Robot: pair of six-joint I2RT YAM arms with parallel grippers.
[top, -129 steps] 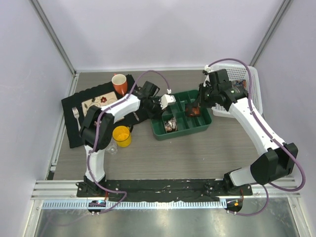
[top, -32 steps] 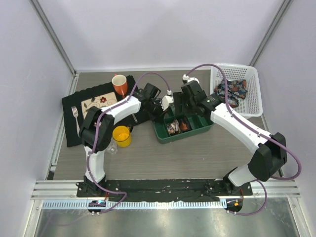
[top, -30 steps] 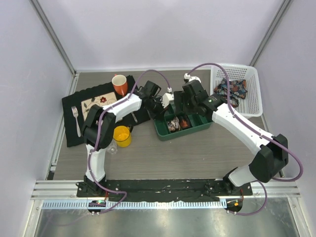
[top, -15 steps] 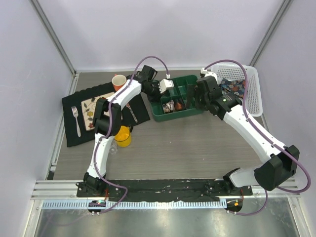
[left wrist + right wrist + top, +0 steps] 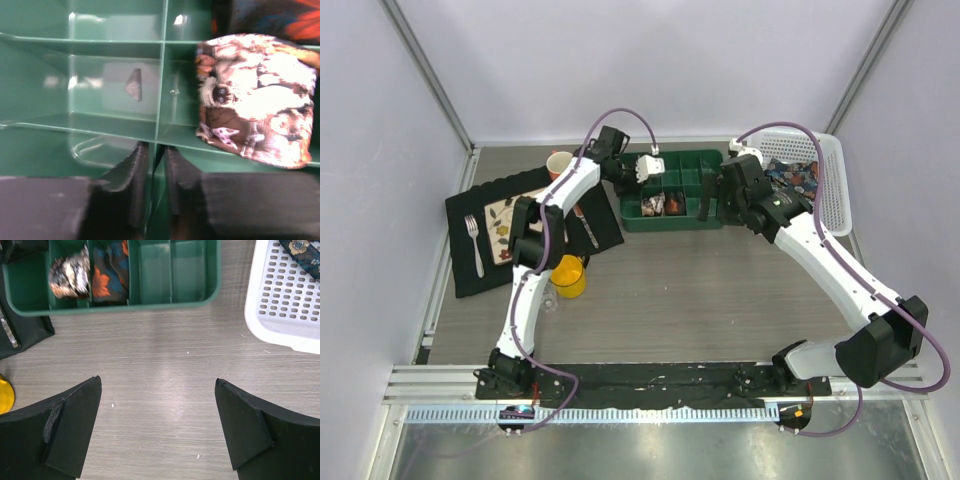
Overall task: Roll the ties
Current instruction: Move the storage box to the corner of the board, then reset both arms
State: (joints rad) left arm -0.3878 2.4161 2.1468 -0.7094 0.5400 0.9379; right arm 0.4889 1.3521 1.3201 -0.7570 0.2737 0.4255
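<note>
While I look along my left gripper (image 5: 155,150), I see its two fingers (image 5: 131,175) only a little apart, one on each side of a thin divider wall of the green tray (image 5: 160,75). A slim dark gap shows beside the wall, so they are not pressed together. I cannot tell if a pad touches the plastic. This gripper carries nothing.

My right gripper (image 5: 156,382) is spread wide. It hangs over the bare wooden table (image 5: 165,355) just in front of the tray and holds nothing and touches nothing.

Inside the tray, two rolled ties sit in neighbouring compartments. On the left is the pale tie (image 5: 70,272), a compact bundle with a brown, white and cream print, which fills its cell near my left fingers. Touching its right side, behind the next divider, is the dark tie (image 5: 110,270), navy with orange-red flowers, also rolled up.

Further to the right stands the white basket (image 5: 280,315), beside the tray but apart from it. More loose ties (image 5: 790,178) lie in it, dark with many small colours, not rolled.
</note>
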